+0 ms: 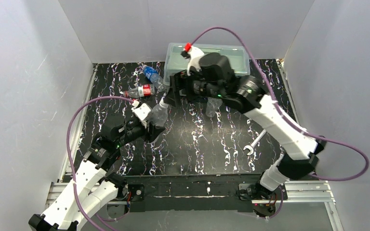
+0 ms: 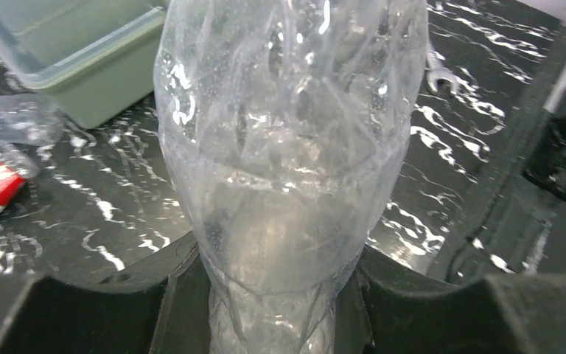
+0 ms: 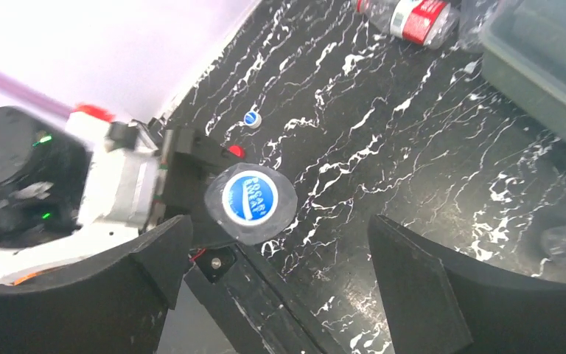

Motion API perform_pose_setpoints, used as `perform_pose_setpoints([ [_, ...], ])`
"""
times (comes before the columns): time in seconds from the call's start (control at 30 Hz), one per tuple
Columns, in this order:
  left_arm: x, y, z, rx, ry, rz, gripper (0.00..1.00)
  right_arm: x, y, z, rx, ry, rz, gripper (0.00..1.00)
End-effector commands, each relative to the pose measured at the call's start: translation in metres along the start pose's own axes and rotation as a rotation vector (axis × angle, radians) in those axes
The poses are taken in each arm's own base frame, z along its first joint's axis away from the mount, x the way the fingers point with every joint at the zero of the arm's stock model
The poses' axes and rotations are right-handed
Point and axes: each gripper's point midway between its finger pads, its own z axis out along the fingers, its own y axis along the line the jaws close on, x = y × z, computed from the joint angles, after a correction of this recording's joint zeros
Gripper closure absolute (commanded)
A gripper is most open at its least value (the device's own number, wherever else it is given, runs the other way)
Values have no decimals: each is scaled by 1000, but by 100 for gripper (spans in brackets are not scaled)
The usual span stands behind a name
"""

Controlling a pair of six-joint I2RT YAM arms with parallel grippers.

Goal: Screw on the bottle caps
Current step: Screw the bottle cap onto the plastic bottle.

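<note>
Top view, left of centre: the red-label bottle (image 1: 142, 91) lies on its side on the table (image 1: 192, 144), with the blue-label bottle (image 1: 151, 74) just above it and near the box's left end. Below them the left gripper (image 1: 154, 130) is clamped on the lower body of the plain bottle (image 2: 287, 147). In the left wrist view I see both fingers (image 2: 180, 295) pressed into the crumpled plastic, and the bottle stands about upright. Its blue-and-white cap (image 3: 249, 198) sits on the mouth; I cannot tell how far it is threaded. The right gripper (image 3: 276, 232) hangs directly above with its fingers spread wide, not touching the cap. A loose cap (image 3: 251, 118), blue and white, lies on the table in the upper left-centre of the right wrist view. The box (image 1: 207, 57) is at top centre of the top view. The wrench (image 1: 253, 144) lies lower right, well apart from the bottles.
</note>
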Motion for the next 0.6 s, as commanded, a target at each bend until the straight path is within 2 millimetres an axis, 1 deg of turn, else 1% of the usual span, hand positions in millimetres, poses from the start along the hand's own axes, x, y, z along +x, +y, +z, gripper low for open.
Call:
perform_pose_setpoints([
  [0.0, 7, -36, -3, 191, 0, -46, 100, -44, 19, -73, -77, -224, -152, 2],
  [0.03, 7, -46, -5, 247, 3, -59, 100, -38, 24, -78, -117, -211, -196, 2],
  [0.07, 7, -61, -9, 331, 3, -70, 100, -32, 29, -83, -161, -198, -240, 2],
  [0.13, 5, -81, -17, 455, -2, -93, 100, -13, 43, -90, -278, -153, -324, 2],
  [0.2, 1, -98, -25, 565, -10, -122, 100, 9, 55, -96, -403, -104, -386, 2],
  [0.27, -2, -111, -32, 653, -5, -154, 100, 25, 59, -97, -465, -65, -416, 3],
  [0.3, -3, -116, -34, 694, 3, -169, 100, 32, 59, -95, -482, -45, -420, 4],
  [0.37, -5, -121, -38, 740, 16, -187, 100, 40, 61, -91, -515, -22, -424, 10],
  [0.43, -6, -123, -39, 755, 18, -191, 100, 45, 63, -87, -538, -8, -423, 14],
  [0.57, -7, -124, -41, 766, 29, -189, 100, 50, 63, -78, -552, 10, -420, 19],
])
